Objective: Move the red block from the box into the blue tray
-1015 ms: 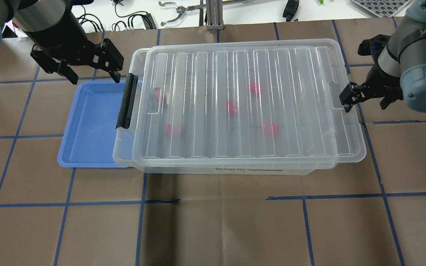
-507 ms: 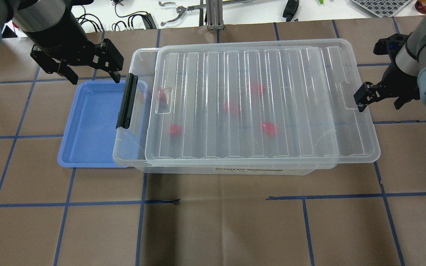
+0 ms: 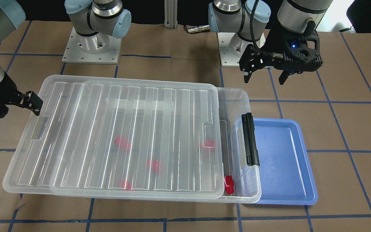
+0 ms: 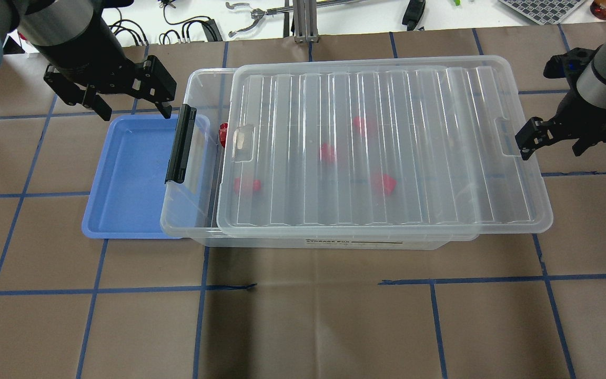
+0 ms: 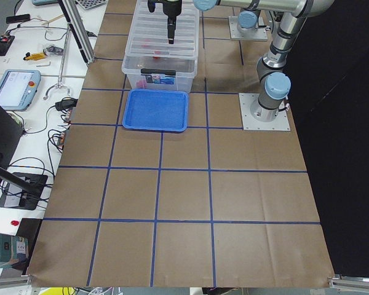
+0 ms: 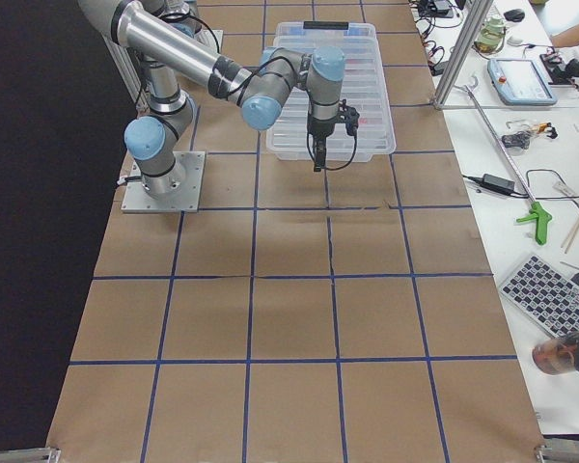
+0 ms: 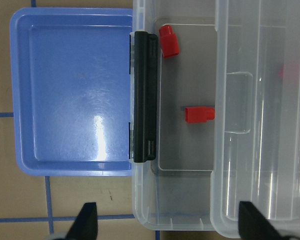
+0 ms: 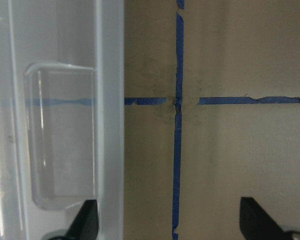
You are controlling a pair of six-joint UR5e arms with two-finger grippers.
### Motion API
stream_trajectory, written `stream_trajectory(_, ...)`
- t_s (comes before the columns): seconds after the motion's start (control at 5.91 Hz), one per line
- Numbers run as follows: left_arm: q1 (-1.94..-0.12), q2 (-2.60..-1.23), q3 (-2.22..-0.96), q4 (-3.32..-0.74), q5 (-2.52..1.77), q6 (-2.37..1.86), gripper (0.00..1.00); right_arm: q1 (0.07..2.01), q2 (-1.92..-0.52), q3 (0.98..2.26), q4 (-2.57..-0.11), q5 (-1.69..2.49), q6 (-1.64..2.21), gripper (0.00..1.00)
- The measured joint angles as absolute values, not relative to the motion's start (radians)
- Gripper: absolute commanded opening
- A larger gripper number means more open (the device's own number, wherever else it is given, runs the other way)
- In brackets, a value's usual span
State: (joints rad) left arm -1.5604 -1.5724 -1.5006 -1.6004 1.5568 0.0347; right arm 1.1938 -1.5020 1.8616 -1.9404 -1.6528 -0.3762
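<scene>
Overhead exterior: lid (image 4: pixel 440 158) offset, box (image 4: pixel 187 210) open at latch (image 4: pixel 179 145) end, red block (image 4: pixel 223 134) exposed beside blue tray (image 4: pixel 124 210). Left jaws wide, empty; right jaws wide at lid edge. Step, likely: uncovering. Next: left reach for block.

The arms (image 3: pixel 301 13) are built of silver tubes capped (image 3: pixel 124 17) in pale blue-grey. Black fingers (image 3: pixel 246 74), a lit blue lamp (image 3: pixel 293 45) and a black cable (image 3: pixel 253 19) are seen. The bases are bolted to square steel plates (image 3: pixel 72 57).

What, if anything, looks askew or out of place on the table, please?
The ribbed translucent lid sits offset on the clear plastic box, overhanging its end toward the right gripper and leaving the black-latch end uncovered, where a small red block lies exposed.
</scene>
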Motion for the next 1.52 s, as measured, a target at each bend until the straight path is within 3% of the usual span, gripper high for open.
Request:
stream_trajectory(0.51, -1.559, -1.589, -1.483, -1.6, 1.556, 0.21, 0.98, 1.14, -1.498, 1.86, -1.942, -1.654, -0.434, 1.0)
stream_trajectory(1.52, -1.587, -1.688, -1.503, -1.569, 1.559, 0.943, 0.96, 1.037, -1.495, 1.856, -1.972, -1.677, -0.53, 1.0)
